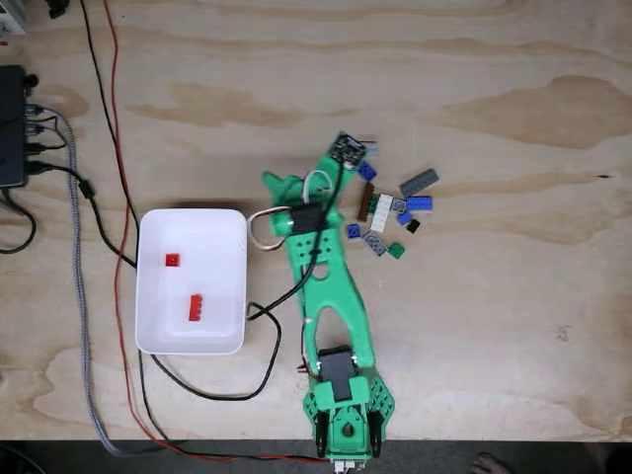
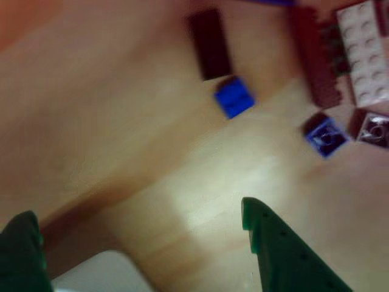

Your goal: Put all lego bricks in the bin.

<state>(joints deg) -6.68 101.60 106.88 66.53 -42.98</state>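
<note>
While tool (image 2: 143,225) hangs released (empty), blue brick (image 2: 234,97) lies just ahead.

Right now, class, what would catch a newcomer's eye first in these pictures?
In the fixed view, the bright green arm stretches up the middle of the plywood table. Just right of its tip lies a colourful scatter of lego bricks. To the left sits the white bin, holding two red bricks.
</note>
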